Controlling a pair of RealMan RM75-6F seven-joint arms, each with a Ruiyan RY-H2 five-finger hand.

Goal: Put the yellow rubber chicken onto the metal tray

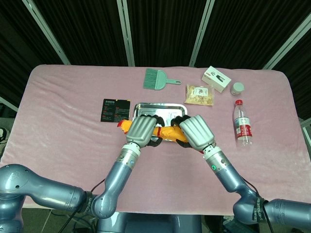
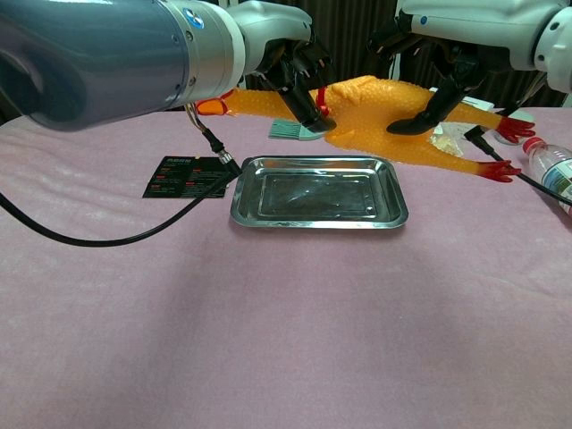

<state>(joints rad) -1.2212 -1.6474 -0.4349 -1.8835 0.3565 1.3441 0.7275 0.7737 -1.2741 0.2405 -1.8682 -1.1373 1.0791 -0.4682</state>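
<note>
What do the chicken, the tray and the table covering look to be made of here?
Chicken: probably soft rubber or vinyl, matte yellow with pimpled skin and red feet.
Tray: metal, likely stainless steel, shiny, with a mirror-like floor and rolled rim.
Table covering: pink fabric, seemingly plush or fleece; it looks dull, with soft ripples.

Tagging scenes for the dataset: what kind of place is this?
Most likely a lab test rig, not a home. A table under a pink cloth stands before black curtains on a metal frame, with unrelated props laid out: a tray, a brush, a bottle.
</note>
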